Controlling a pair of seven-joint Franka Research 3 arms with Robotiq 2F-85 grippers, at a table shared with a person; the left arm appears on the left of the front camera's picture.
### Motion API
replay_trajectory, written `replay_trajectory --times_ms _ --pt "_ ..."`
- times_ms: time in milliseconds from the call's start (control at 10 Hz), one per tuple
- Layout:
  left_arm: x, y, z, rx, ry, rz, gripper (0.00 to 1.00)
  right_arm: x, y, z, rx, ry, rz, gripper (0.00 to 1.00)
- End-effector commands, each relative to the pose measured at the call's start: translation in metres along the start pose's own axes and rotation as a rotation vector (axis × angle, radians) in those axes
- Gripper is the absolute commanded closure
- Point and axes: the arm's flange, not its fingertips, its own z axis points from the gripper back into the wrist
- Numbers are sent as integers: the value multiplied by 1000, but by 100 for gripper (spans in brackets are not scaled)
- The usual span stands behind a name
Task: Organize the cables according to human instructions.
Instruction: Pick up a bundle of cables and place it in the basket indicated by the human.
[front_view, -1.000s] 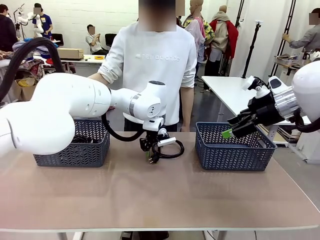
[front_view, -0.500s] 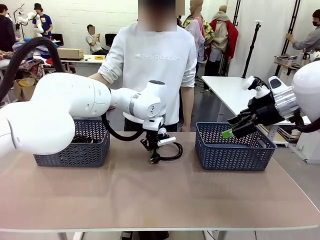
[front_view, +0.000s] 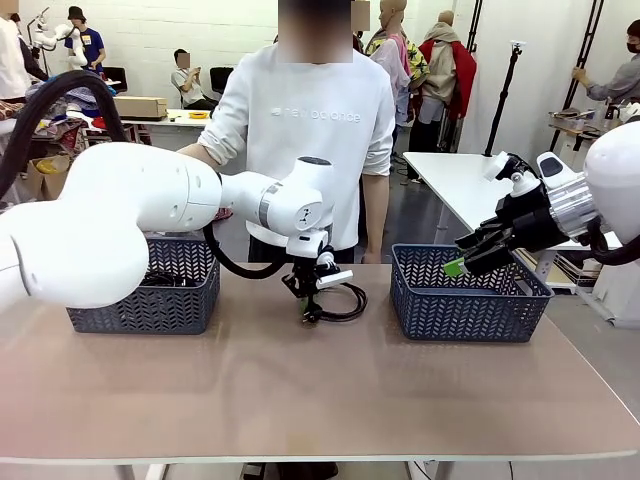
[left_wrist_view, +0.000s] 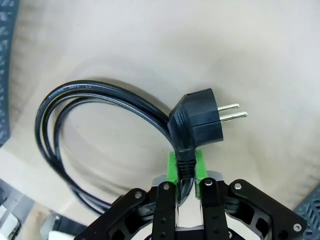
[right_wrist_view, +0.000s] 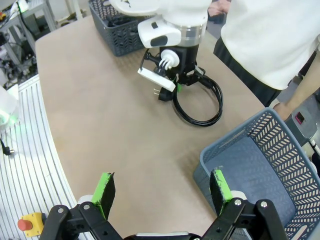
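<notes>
Task looks partway: left basket (front_view: 150, 300) at table's 9 o'clock side already has some dark cords inside (count can't be told), right basket (front_view: 465, 300) at 3 o'clock looks empty in right wrist view, and one cable (front_view: 335, 300) is mid-table near the far edge, at 12 o'clock just in front of the person (front_view: 310, 130). Left gripper (left_wrist_view: 186, 172) is clamped tight on that cable's neck just behind the plug (left_wrist_view: 195, 122); green pads (left_wrist_view: 172, 167) squeeze the cord on both sides, plug sticks out past the fingertips w/ pins pointing to 3 o'clock in left wrist view, rest of the coil loops off toward 9 o'clock and appears to lie on the tabletop. So grasp is done, lift and drop-off not yet; which basket it goes to depends on the person's instruction, can't tell from the frames. Right gripper (right_wrist_view: 162, 192) hangs above the right basket's near rim, jaws wide apart, nothing in them. Vs earlier front frames: a sec ago the left gripper was in about the same place w/ plug hanging under it, jaws not fully closed; now they've pinched shut and wrist has stayed about where it was, coil shifted a little. Right arm and both baskets unchanged; person's stance same.
</notes>
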Motion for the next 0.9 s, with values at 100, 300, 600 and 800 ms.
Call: replay_trajectory --times_ms 100,300,600,800 --pt "15 -18 69 -8 53 161 100 0 -4 -2 18 -29 14 0" --pt "22 -42 105 9 67 242 100 0 -4 -2 18 -29 14 0" --pt "17 -117 165 40 110 478 100 0 -4 -2 18 -29 14 0" --pt "10 -176 189 84 111 639 100 0 -4 -2 18 -29 14 0"
